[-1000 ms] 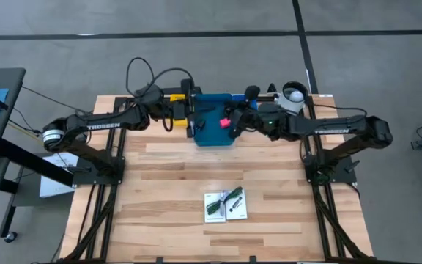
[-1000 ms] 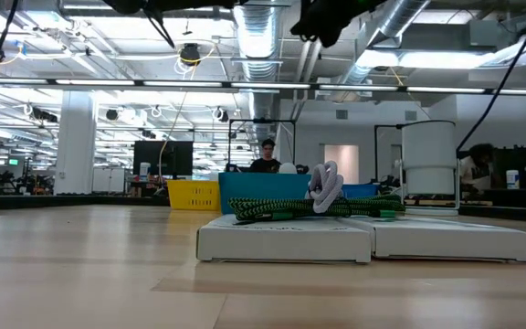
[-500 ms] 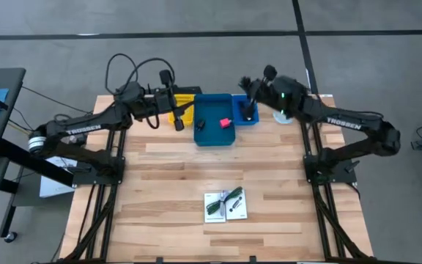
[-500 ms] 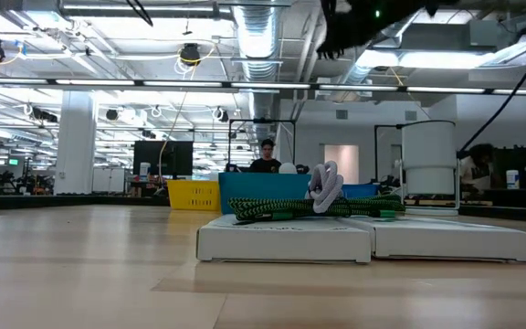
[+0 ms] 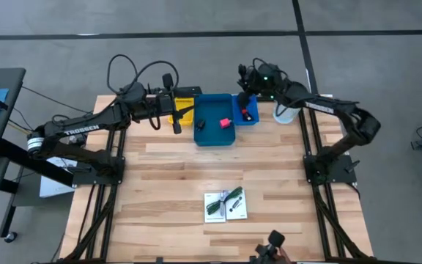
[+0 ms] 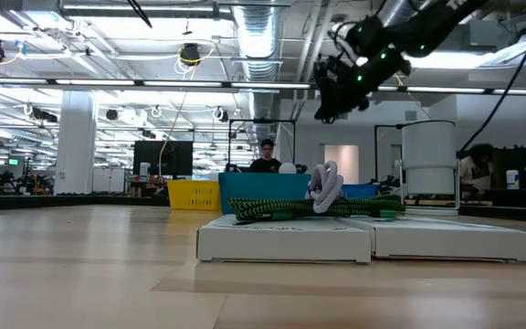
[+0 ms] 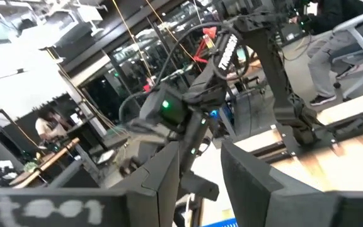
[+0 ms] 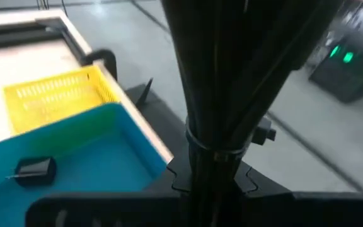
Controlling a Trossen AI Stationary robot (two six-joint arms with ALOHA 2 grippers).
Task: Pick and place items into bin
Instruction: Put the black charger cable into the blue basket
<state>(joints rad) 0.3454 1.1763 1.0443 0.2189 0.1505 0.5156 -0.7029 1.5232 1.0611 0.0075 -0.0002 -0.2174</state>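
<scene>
Still out: green stringy piece draped over white cards at table's 6 o'clock, prob. light, floppy, so pinch mid-bunch; blue bin at 12, left gripper half-open beside it, right gripper pinched shut on a black item.

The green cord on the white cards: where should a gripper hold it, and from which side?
Probably from straight above, at the middle of the green cord. It lies loose across the white cards, raised slightly off them, so fingers can close across its bundled strands.
</scene>
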